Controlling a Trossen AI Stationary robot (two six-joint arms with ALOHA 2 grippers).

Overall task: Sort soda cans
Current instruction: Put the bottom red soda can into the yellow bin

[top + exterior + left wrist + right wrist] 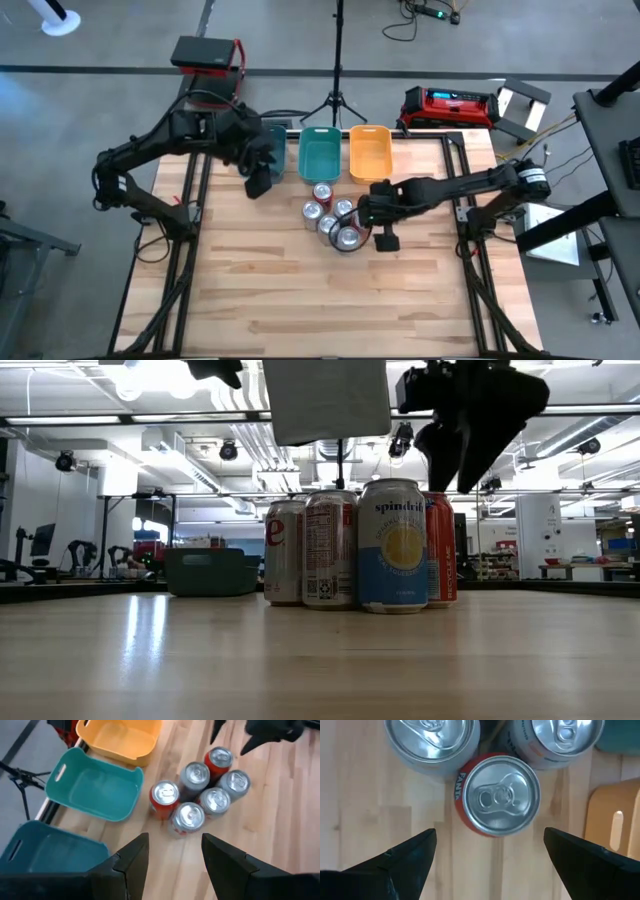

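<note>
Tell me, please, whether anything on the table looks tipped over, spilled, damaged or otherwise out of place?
Nothing stands out. All six soda cans stand upright in one tight cluster on the table, with no spill or visible dents. The teal bin and orange bin sit side by side, empty. The right gripper hovers open above a red can.

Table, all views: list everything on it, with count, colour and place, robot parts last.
soda cans: six, two red-sided, four silver-grey, clustered upright mid-table.
teal bin: one, far edge, empty.
orange bin: one, beside the teal bin, empty.
darker teal bin: one, on the teal bin's other side.
left end effector: open, raised near the bins, holding nothing.
right end effector: open, above a red Fanta can.
</note>
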